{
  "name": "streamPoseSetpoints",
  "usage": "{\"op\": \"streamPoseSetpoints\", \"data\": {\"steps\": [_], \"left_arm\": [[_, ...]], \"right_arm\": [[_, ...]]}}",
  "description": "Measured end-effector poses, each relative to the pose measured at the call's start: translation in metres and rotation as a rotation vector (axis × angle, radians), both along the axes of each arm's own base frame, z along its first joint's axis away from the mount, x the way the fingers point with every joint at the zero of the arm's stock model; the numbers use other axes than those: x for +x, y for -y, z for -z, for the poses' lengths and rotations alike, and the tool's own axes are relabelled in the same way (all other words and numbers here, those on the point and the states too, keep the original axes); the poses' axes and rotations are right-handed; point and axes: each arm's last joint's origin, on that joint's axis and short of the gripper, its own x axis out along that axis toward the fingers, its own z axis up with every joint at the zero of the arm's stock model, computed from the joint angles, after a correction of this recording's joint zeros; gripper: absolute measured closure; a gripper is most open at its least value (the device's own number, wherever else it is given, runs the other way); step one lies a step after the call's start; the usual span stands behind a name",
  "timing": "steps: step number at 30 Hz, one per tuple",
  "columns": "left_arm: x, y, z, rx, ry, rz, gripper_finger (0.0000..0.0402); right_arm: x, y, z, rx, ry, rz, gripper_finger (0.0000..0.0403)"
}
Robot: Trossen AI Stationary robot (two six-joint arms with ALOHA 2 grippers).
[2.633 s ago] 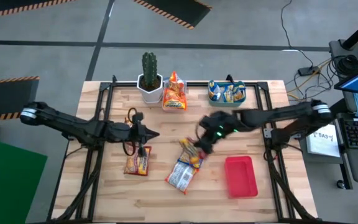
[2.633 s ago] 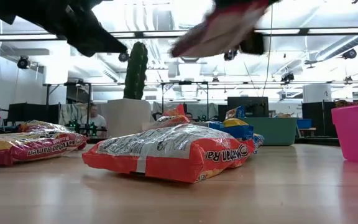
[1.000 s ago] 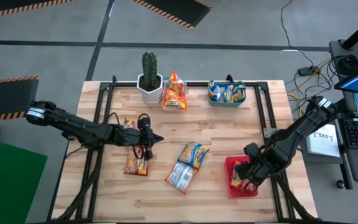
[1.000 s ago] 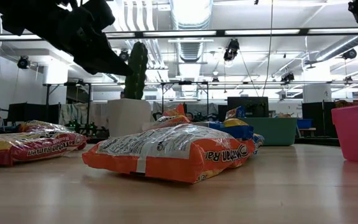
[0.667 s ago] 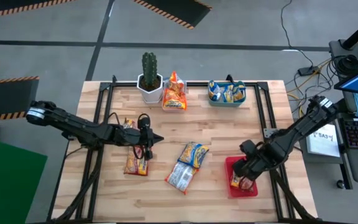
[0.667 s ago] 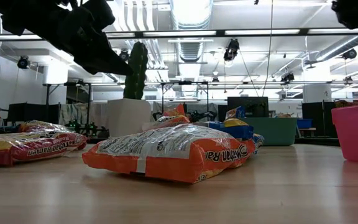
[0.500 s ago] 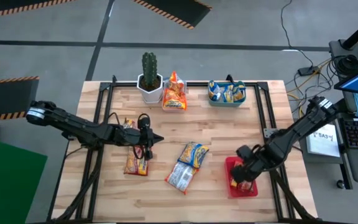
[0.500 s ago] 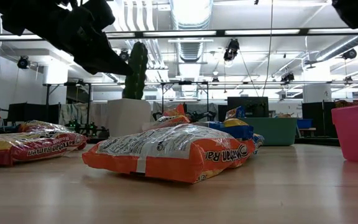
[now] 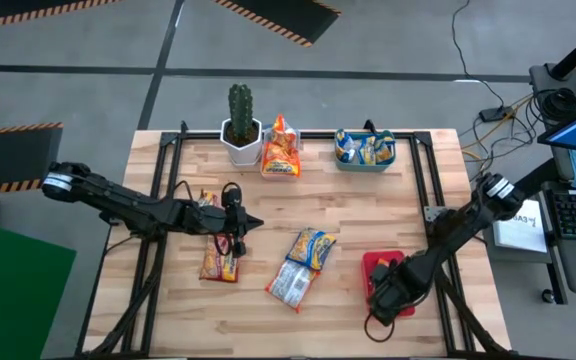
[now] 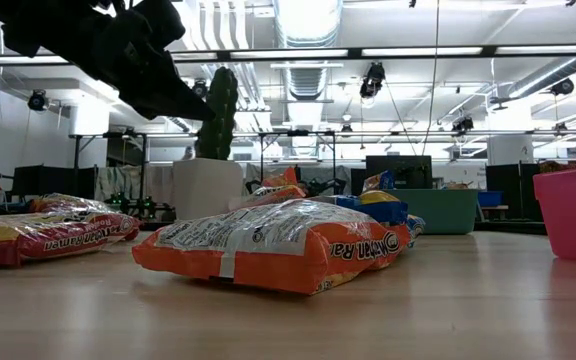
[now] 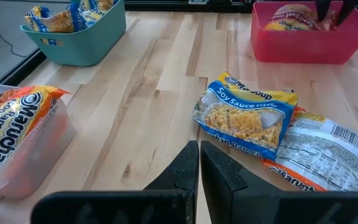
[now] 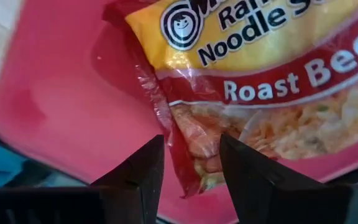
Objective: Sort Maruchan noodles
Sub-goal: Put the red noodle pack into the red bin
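Observation:
My right gripper (image 9: pixel 386 292) hangs open over the red tray (image 9: pixel 400 262), fingers pointing down. A red-and-yellow Roast Beef noodle packet (image 12: pixel 272 81) lies flat in the tray, and one corner (image 12: pixel 188 155) shows between the fingertips (image 12: pixel 191 140). My left gripper (image 9: pixel 251 222) is shut and empty, hovering left of centre; its wrist view shows the fingertips (image 11: pixel 199 144) together. A blue-and-yellow packet (image 9: pixel 311 247) and an orange-and-silver packet (image 9: pixel 291 283) lie mid-table. An orange packet (image 9: pixel 220 263) lies by the left gripper.
A teal bin (image 9: pixel 365 148) with blue-and-yellow packets stands at the far right. An orange packet stands beside a potted cactus (image 9: pixel 240 122) at the far edge. Another packet (image 9: pixel 206 200) lies under the left arm. Bare wood shows near the front edge (image 9: pixel 218 320).
My right gripper carried the red packet from mid-table to the red tray, where it now lies. In the last second the gripper has shifted slightly toward the table's near edge over the tray, and the right arm has folded lower.

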Motion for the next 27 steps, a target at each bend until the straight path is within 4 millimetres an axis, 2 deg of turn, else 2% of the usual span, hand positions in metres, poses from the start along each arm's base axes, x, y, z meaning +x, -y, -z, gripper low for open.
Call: {"op": "streamPoseSetpoints", "data": {"steps": [3,7,15,24,27], "left_arm": [[0.000,0.000,0.000,0.000,0.001,0.000,0.0402],[0.000,0.000,0.000,-0.001,0.006,0.000,0.0402],[0.002,0.000,-0.003,-0.008,0.039,0.000,0.0402],[0.003,0.001,-0.006,0.019,0.062,0.015,0.0402],[0.003,0.001,-0.007,0.018,0.071,0.015,0.0402]], "right_arm": [[0.001,0.000,0.003,-0.002,-0.001,-0.023,0.0259],[-0.002,0.004,-0.004,-0.005,0.000,-0.009,0.0259],[-0.010,0.016,-0.012,-0.161,0.035,0.006,0.0259],[0.002,0.014,0.015,-0.218,0.090,-0.091,0.0260],[0.003,0.013,0.017,-0.221,0.085,-0.100,0.0260]]}}
